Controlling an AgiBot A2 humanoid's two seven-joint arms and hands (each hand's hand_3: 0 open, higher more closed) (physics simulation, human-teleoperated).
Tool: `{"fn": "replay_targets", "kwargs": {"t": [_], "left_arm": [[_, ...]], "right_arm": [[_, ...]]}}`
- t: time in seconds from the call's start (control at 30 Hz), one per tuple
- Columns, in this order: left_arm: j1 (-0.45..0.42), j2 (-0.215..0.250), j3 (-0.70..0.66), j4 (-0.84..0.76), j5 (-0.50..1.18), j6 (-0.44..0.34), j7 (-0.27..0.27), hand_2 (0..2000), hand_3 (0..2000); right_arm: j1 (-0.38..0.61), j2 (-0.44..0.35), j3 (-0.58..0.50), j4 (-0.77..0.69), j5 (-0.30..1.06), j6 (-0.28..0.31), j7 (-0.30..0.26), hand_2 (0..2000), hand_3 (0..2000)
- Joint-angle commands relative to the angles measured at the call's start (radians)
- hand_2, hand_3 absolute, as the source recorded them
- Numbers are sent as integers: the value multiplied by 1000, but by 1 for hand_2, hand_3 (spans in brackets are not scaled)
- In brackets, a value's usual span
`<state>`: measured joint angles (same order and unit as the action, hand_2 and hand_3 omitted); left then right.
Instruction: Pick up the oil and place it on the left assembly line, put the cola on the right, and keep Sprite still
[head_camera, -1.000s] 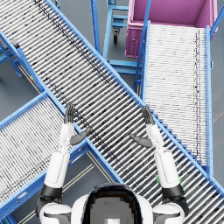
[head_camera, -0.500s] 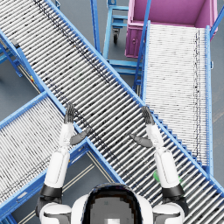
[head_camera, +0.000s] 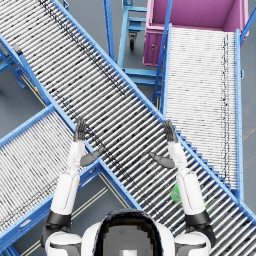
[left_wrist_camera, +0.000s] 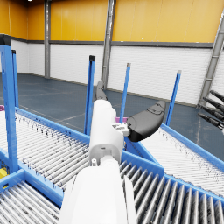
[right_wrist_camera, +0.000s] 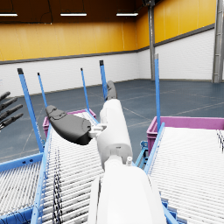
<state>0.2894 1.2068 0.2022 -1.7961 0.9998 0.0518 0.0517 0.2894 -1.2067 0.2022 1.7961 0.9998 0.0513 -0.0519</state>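
No oil or cola bottle shows in any view. A small green object (head_camera: 175, 193) peeks out on the middle roller conveyor (head_camera: 120, 105), mostly hidden under my right forearm; what it is cannot be told. My left hand (head_camera: 82, 144) hovers over the conveyor's left rail, fingers straight and thumb spread, holding nothing. My right hand (head_camera: 167, 147) mirrors it above the rollers near the right rail, also empty. The left wrist view shows the left hand (left_wrist_camera: 131, 118) with its thumb apart. The right wrist view shows the same for the right hand (right_wrist_camera: 87, 122).
A left roller line (head_camera: 30, 155) branches off at lower left, and a right roller line (head_camera: 200, 90) runs up to a pink bin (head_camera: 195, 15). Blue rails and posts edge every line. A blue cart frame (head_camera: 132, 30) stands on the grey floor behind.
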Motion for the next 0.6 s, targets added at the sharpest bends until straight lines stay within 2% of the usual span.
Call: {"fn": "replay_targets", "kwargs": {"t": [0.03,0.17,0.47,0.5,0.6], "left_arm": [[0,0,0,0,0,-15,-15,0,0],[0,0,0,0,0,-42,-42,0,0],[0,0,0,0,0,-51,-51,0,0],[0,0,-1,0,44,-51,-51,0,0],[0,0,0,0,178,-52,-52,0,0]], "right_arm": [[0,0,0,0,0,-15,15,0,0],[0,0,0,0,0,-42,42,0,0],[0,0,0,0,0,-51,51,0,0],[0,0,0,0,0,-51,52,0,0],[0,0,0,0,133,-51,52,0,0]]}}
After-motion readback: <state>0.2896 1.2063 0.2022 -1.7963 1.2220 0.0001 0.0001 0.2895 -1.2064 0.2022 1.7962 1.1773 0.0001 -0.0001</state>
